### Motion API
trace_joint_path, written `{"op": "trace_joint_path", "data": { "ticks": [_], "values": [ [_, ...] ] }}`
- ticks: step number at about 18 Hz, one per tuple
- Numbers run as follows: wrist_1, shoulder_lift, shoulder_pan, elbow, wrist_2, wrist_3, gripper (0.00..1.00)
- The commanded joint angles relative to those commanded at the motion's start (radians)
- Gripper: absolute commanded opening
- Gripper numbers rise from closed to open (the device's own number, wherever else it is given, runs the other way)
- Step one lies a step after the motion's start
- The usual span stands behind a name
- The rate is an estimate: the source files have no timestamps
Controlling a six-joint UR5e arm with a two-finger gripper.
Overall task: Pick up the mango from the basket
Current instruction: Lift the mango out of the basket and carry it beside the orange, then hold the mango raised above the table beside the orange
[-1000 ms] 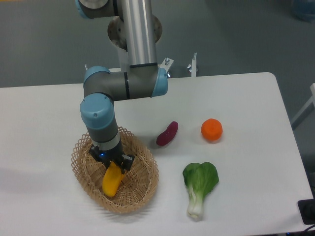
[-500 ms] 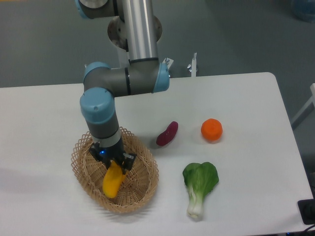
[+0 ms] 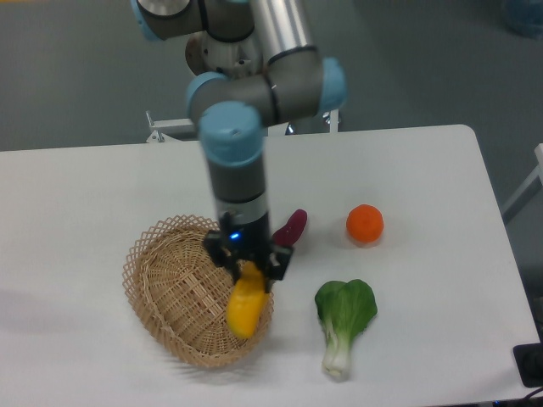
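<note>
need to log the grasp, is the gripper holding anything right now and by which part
The gripper holds the mango by its upper end; the rest hangs below the fingers, over the right rim of the basket.

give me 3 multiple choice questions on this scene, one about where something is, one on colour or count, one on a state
1. Where is the sweet potato?
A. in the basket
B. on the table between basket and orange
C. in the gripper

2. How many items lie on the table outside the basket?
A. one
B. three
C. five

3. What is the gripper doing?
A. open above the orange
B. shut on nothing
C. shut on the mango

Answers:
1 B, it lies on the table left of the orange.
2 B, sweet potato, orange and bok choy.
3 C, the mango hangs from its jaws over the basket's right rim.
</note>
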Motion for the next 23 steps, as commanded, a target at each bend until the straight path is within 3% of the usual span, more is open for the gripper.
{"op": "trace_joint_path", "data": {
  "ticks": [5, 13, 23],
  "values": [
    [-0.025, 0.015, 0.095, 0.002, -0.008, 0.167, 0.45],
    [-0.141, 0.052, 0.230, 0.011, -0.012, 0.479, 0.45],
    [-0.157, 0.057, 0.240, 0.020, -0.012, 0.513, 0.45]
  ]
}}
